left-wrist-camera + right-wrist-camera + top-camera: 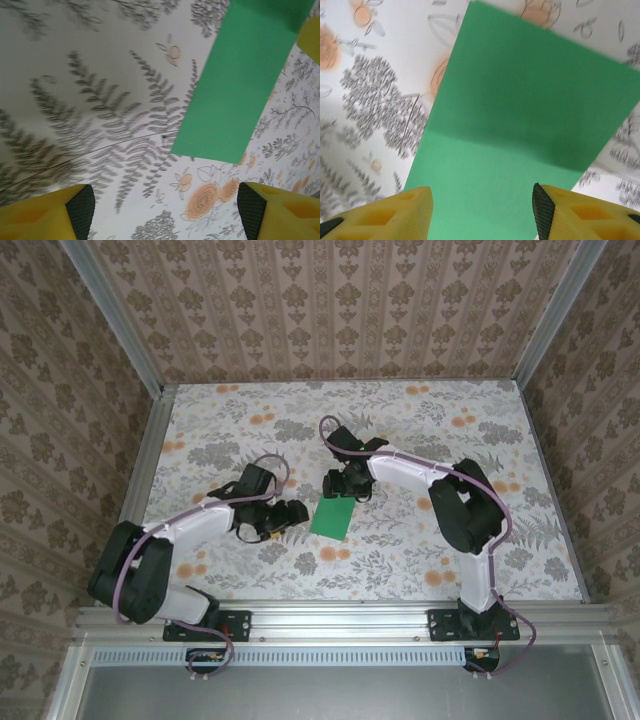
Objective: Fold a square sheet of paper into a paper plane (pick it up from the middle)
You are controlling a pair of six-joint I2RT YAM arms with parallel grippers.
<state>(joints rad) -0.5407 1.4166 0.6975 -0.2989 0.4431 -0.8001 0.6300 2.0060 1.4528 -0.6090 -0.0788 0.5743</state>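
Yellow fingers [395, 215] of my right end effector [482, 212] stand apart, gripping nothing, poised over one end of the square sheet of paper [520, 115]. The sheet lies flat on the floral tabletop [450, 550] between my two arms. My left end effector [165, 210] is open too, hovering over bare tabletop just beside the sheet's edge. The danger, as I judge it, is that the paper is thin and flush to the surface, so closing fingers may skid across it, shove it askew or buckle it into a stray crease. With both end effectors near each other, a careless reach could also knock one against the other.
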